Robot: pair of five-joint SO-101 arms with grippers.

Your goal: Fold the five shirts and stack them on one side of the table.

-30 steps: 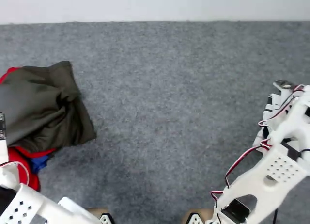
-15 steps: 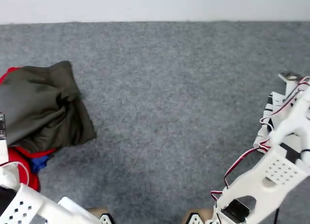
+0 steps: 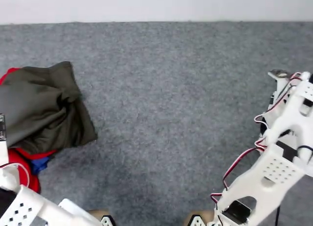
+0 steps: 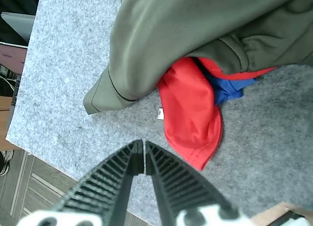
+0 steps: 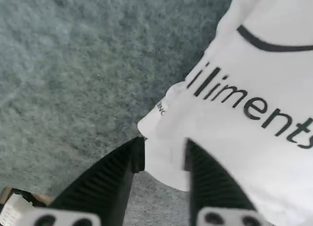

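— Where are the shirts?

— A crumpled olive-green cloth shirt (image 3: 44,108) lies on top of a heap at the left edge of the grey felt-covered table (image 3: 186,89). A bright red cloth shirt (image 4: 190,113) sticks out from under it towards the near edge, and a bit of a dark blue cloth shirt (image 4: 225,89) shows between the two. The heap is rumpled rather than squared off.

— And the left tool (image 4: 143,144)?

— Closed: its black ribbed jaws are pressed together with nothing between them. It hangs above the table edge, near the red shirt's rounded hem but apart from it. A small white tag (image 4: 160,113) lies against that shirt, just beside the olive sleeve.

— The right side?

— The right arm (image 3: 276,169), white plastic with red and black wires, stands at the far right of the table, well apart from the heap. Its tool (image 5: 164,147) is over a white cloth shirt with black lettering (image 5: 244,138).

— Gripping it?

— The jaws stand apart, with the shirt's hem corner in the gap (whether either jaw touches the cloth I cannot tell). The rest of the white shirt spreads away over the grey felt.
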